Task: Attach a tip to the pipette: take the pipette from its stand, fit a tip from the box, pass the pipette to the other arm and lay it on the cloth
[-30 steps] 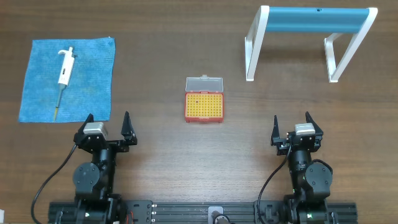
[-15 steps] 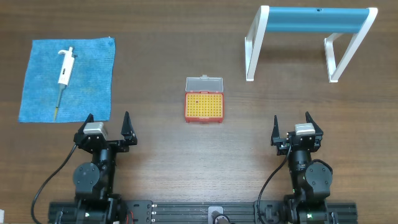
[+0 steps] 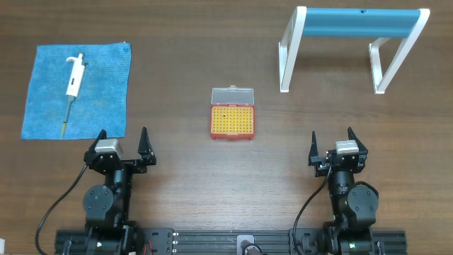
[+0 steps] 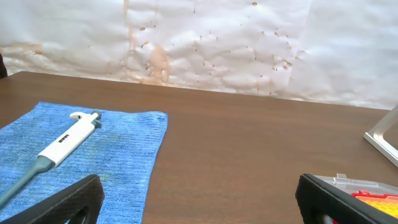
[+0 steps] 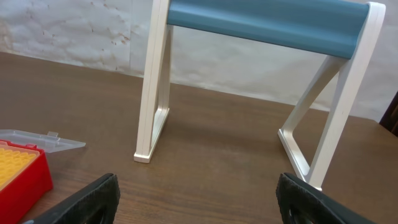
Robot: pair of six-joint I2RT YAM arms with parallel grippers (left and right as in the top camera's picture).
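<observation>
Black-fingered and empty, the left pincer (image 3: 122, 134) is held wide apart, on the left arm's side of the tip box (image 3: 232, 122) and nearer the arm bases. The right pincer (image 3: 331, 136) is held just as wide and empty on the box's other side. Neither is touched by anything but air above the bench (image 3: 212, 184).

Well apart from the box, on the left arm's side, the pipette (image 3: 73, 76) is laid flat on the blue cloth (image 3: 106, 99). Beyond the box on the right arm's side, the stand (image 3: 354, 23) is left bare.

By this lie of things the last step is judged done. No further grasp seems called for, beyond the arms being kept clear.

From above, the pipette's whole length is given, down to a thin yellowish end that is taken for a fitted tip. From the left wrist its white body and plunger are given low and close. From the right wrist the stand's blue bar is seen from below, with nothing hung on it.
</observation>
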